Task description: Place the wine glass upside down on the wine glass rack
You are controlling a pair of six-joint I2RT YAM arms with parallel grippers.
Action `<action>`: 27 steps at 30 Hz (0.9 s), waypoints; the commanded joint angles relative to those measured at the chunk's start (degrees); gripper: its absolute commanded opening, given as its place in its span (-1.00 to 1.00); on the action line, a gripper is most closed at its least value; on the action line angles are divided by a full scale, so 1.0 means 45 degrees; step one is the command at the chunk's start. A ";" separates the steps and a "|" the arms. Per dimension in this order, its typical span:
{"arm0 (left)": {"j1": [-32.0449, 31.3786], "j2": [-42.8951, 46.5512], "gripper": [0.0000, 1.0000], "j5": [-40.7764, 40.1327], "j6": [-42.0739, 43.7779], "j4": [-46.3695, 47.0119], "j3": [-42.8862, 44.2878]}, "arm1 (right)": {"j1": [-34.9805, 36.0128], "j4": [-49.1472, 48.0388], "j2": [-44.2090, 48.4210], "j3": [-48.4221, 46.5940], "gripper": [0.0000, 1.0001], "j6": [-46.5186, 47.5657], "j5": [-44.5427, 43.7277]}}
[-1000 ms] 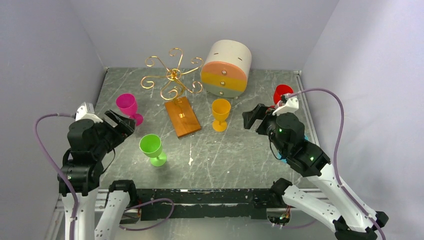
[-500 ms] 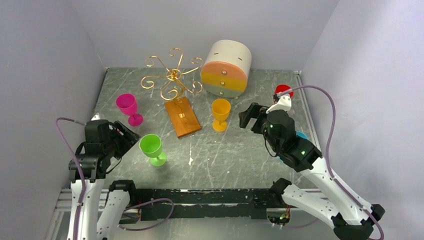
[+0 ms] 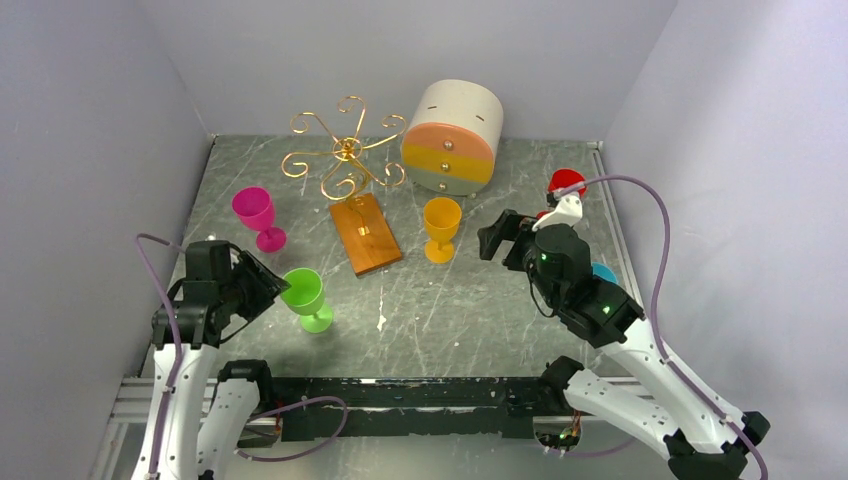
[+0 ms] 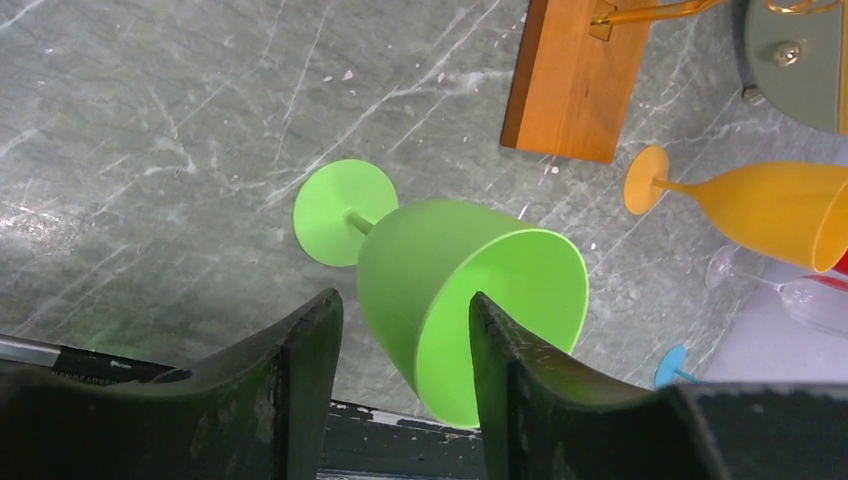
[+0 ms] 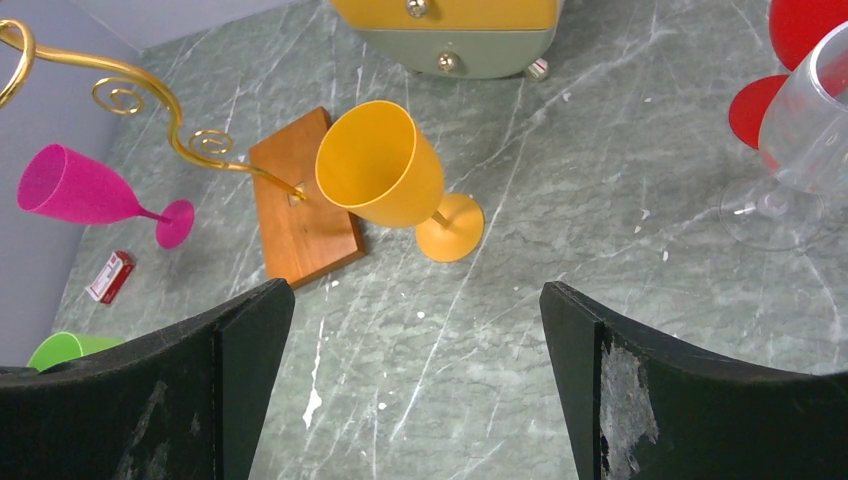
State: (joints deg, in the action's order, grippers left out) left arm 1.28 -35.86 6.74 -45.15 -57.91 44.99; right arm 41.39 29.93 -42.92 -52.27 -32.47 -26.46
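You have the left fingers [image 3: 265, 284] right at the bowl of the upright green glass [image 3: 304, 291] on the surface [image 3: 450, 312]. Your right fingers [image 3: 491, 241] hang spread near the orange glass [image 3: 441, 224], well short of the gold rack [image 3: 345, 158].

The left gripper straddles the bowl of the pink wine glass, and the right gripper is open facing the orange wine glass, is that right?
No: the left wrist view shows the left gripper straddling the bowl of the green wine glass, not the pink wine glass. The right gripper is open facing the orange wine glass.
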 commanded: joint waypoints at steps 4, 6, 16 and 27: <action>0.0051 -0.0685 -0.16 -0.0447 -0.0019 0.0314 -0.0245 | 0.0081 -0.0266 0.0211 0.0317 0.99 -0.0142 -0.0405; 0.0059 -0.0931 -0.33 -0.0702 0.0040 0.0198 -0.0106 | 0.0094 -0.0153 0.0136 0.0228 1.00 -0.0181 -0.0409; 0.0060 -0.0508 -0.86 -0.0932 0.0384 0.0232 0.0438 | 0.0090 -0.0616 0.0320 0.0607 0.98 0.0816 0.0302; 0.0056 0.1418 -0.86 0.1877 0.2318 0.1561 0.0743 | 0.0085 -0.2303 -0.0689 0.0673 0.81 0.1826 0.4180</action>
State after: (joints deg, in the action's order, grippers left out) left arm 1.28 -32.64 8.32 -38.48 -55.09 46.46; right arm 41.36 24.75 -44.56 -48.16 -25.39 -17.76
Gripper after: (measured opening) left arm 0.080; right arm 0.939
